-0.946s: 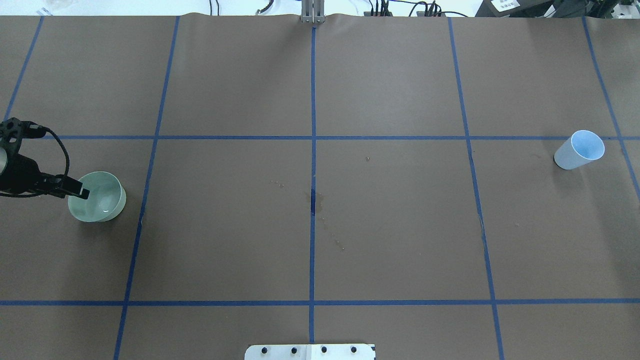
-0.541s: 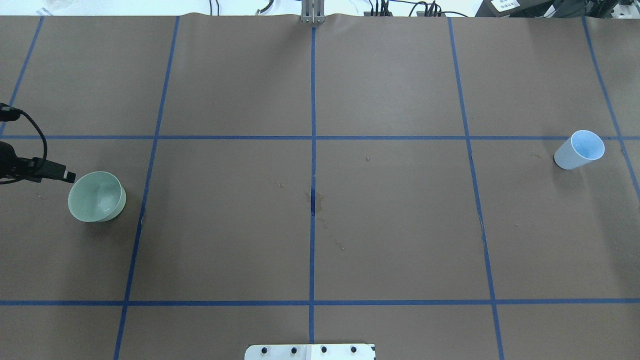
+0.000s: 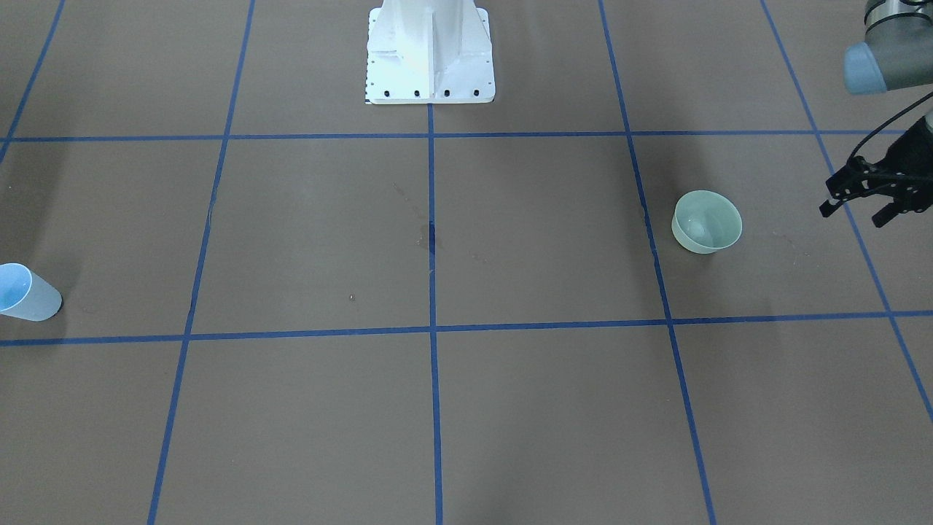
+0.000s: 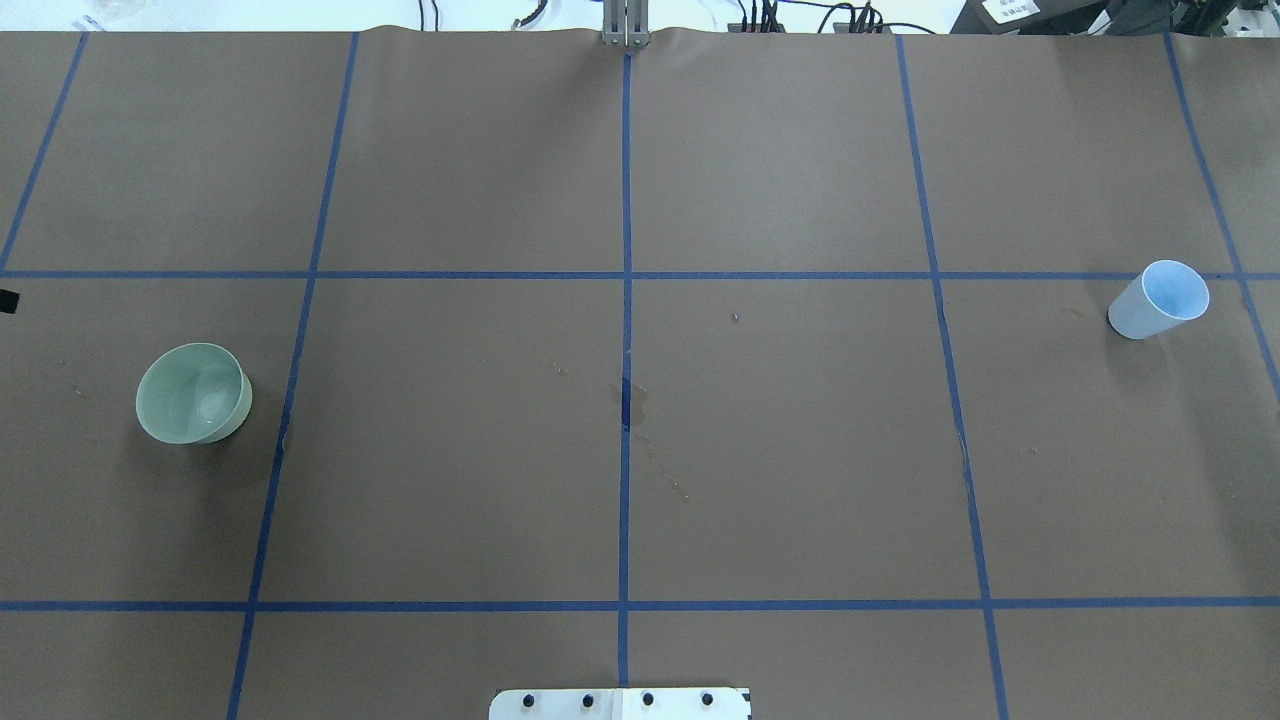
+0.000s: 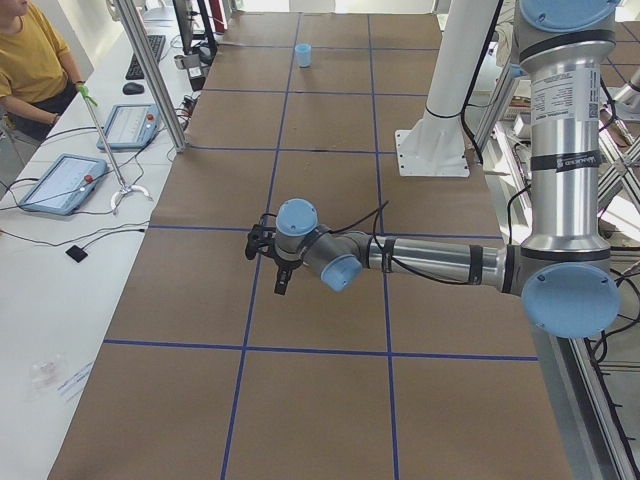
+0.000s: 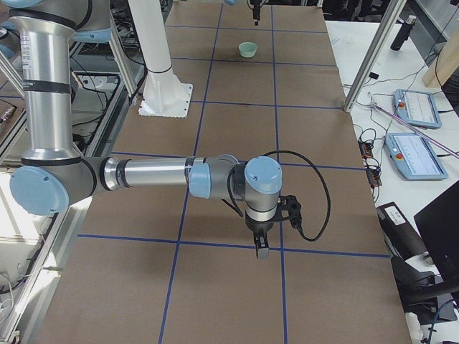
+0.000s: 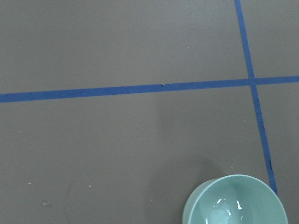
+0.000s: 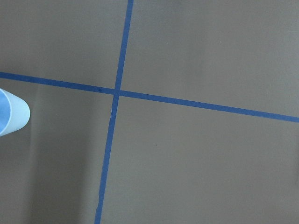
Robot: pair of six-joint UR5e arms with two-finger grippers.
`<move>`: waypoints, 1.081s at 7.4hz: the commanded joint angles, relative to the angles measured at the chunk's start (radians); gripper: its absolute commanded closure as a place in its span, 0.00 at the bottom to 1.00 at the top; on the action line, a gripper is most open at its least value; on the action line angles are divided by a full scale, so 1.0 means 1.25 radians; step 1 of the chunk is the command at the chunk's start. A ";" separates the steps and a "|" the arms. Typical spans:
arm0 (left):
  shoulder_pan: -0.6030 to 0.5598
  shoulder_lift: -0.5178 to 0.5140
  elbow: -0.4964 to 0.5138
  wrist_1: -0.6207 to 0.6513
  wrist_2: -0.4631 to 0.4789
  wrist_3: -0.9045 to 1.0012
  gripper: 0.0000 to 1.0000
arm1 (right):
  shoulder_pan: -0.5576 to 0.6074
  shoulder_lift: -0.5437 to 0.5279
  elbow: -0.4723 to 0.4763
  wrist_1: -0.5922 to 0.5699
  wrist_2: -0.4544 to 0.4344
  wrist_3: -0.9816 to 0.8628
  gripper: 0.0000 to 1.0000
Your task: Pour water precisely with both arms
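- Left arm (image 5: pixel 440 262): it reaches high over the table (image 4: pixel 780 450). Its left gripper (image 3: pixel 851 214) sits at the right edge of the front-facing view with fingers spread and nothing between them, well apart from the bowl (image 4: pixel 193 393).
- Right arm (image 6: pixel 143 174): it stretches across the lower centre of the right-side view. The right gripper (image 6: pixel 259 247) points down at the table, and whether its fingers are spread or pressed together cannot be told. It is apart from the cup (image 4: pixel 1160 298).
- Vessels: the green bowl stands upright at the overhead view's left and the blue cup at its far right. Glints at the bottom of the bowl suggest a little water (image 7: pixel 219 215).
- Step in hand, as judged: both arms stand clear of the vessels, and neither vessel is gripped.
- To do it well: keep the spread fingers above rim height and off the bowl's wall. A light nudge would probably slosh or shift the water. Travel slowly near either rim.
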 commanded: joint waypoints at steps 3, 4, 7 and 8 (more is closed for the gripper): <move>-0.199 -0.021 -0.033 0.415 0.002 0.438 0.00 | -0.014 0.003 0.000 0.000 0.001 0.000 0.00; -0.215 -0.010 -0.033 0.417 0.001 0.459 0.00 | -0.021 0.004 0.000 0.000 0.002 0.000 0.00; -0.232 -0.006 -0.022 0.413 0.002 0.452 0.00 | -0.027 0.018 0.013 0.002 0.014 -0.007 0.00; -0.238 -0.005 -0.019 0.407 0.002 0.456 0.00 | -0.027 0.018 0.016 0.001 0.014 -0.007 0.00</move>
